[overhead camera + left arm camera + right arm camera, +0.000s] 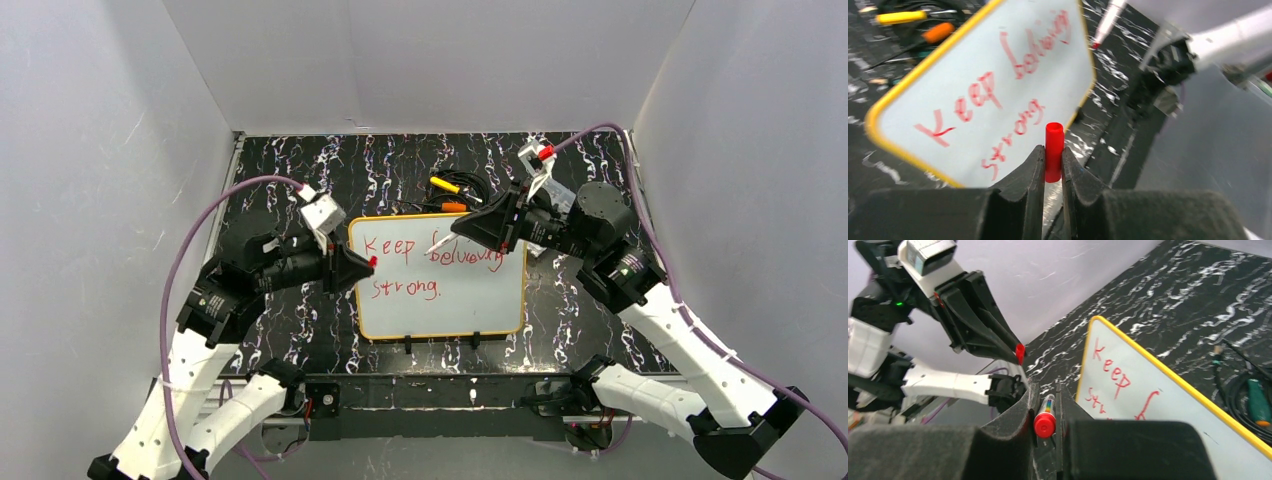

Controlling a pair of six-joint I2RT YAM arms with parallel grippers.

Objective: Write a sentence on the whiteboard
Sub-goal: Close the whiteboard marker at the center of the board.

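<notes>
Red lettering, the sentence (405,289), looks finished on the whiteboard (470,300) at table centre. At its nine o'clock our left gripper (366,264) pinches the cap (1054,142). At one o'clock our right gripper (1045,390) clamps the marker (1045,421). Next, we judge, tip must meet cap squarely.

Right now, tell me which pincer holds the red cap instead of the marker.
The left pincer, at the left edge of the whiteboard, is shut on the small red cap; the right pincer grips the marker itself.
</notes>
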